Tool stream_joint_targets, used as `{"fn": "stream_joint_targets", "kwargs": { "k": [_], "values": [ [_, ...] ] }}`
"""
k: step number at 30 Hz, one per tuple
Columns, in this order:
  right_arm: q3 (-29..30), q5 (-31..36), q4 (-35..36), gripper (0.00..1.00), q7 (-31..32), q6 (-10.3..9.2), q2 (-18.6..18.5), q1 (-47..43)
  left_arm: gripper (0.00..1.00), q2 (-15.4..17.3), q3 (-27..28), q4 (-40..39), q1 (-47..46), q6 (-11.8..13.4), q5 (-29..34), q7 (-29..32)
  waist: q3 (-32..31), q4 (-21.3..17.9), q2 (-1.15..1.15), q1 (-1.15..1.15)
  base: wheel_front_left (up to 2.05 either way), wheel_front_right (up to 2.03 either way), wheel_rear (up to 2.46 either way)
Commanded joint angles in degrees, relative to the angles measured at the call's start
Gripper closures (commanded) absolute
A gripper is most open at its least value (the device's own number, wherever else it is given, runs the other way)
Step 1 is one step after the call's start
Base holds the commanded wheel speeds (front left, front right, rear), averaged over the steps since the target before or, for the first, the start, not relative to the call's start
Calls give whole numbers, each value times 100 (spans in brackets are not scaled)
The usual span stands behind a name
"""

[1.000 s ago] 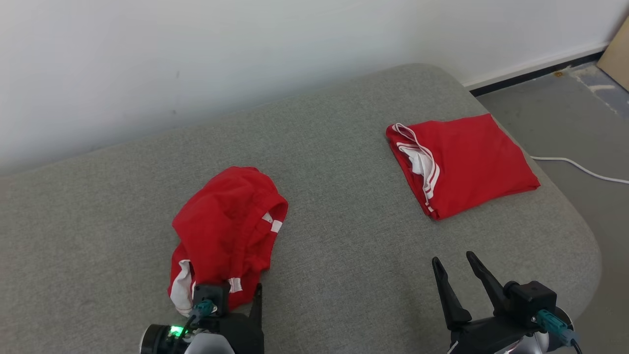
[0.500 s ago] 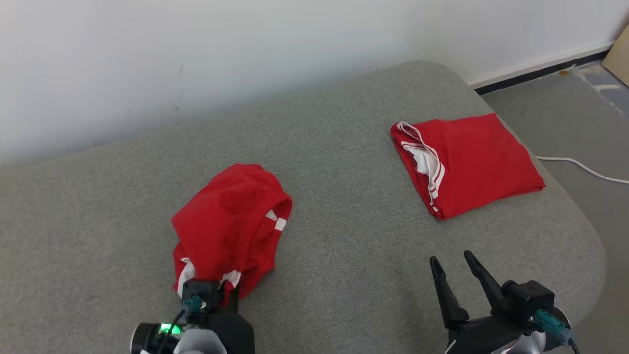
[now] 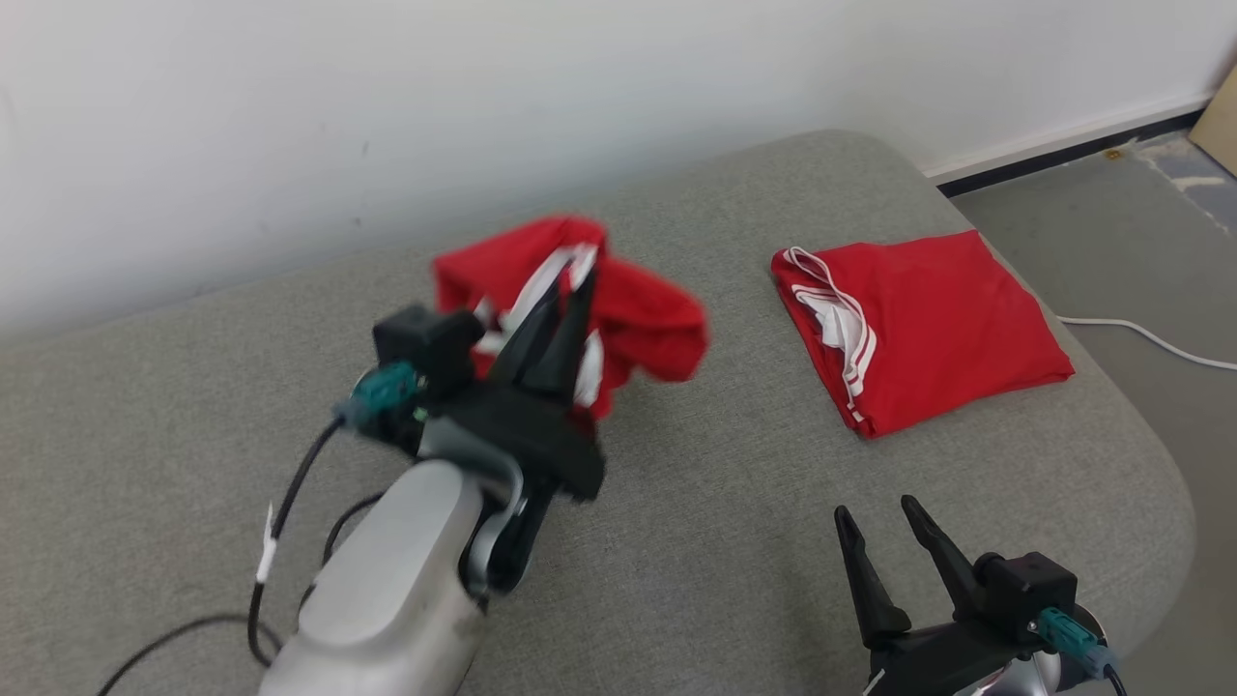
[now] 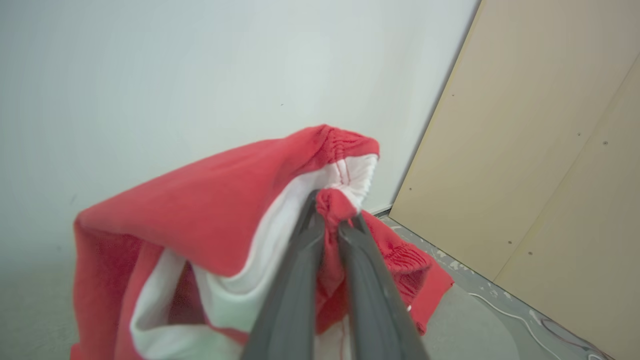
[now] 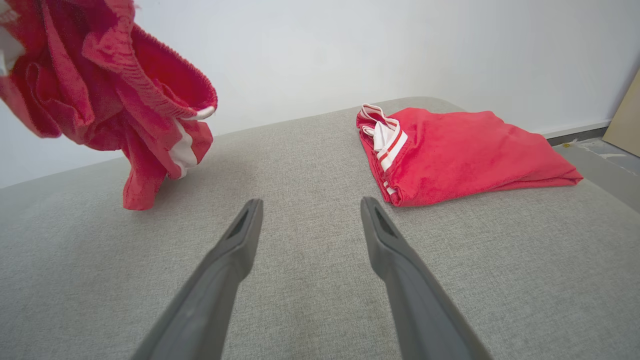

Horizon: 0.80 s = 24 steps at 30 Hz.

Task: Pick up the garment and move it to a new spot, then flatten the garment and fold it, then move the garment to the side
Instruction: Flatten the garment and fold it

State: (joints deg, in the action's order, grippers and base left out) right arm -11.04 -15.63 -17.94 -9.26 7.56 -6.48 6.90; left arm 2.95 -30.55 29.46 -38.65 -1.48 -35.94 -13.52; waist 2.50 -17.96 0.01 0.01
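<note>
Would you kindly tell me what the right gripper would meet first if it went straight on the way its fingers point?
Most likely the grey cushion, in the gap between the lifted red garment and the folded red garment; the right gripper points at neither, though depth is unclear.

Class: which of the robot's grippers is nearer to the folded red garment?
Right. The right gripper sits open, a little short of the folded red garment; the left gripper is farther off, shut on the crumpled garment.
</note>
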Motion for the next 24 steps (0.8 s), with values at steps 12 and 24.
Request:
{"fn": "stream_joint_targets", "kwargs": {
  "k": [12,24],
  "values": [
    [-93,-98,-73,0,-98,-16,19,111,100,10,-717,-513,-324,559,-2059,-166,81,-35,-1,-1,0,0,0],
    [-107,-96,-113,0,-122,-16,1,46,0,603,-347,1196,391,919,-663,-164,133,475,-1,-1,0,0,0]
  ]
}}
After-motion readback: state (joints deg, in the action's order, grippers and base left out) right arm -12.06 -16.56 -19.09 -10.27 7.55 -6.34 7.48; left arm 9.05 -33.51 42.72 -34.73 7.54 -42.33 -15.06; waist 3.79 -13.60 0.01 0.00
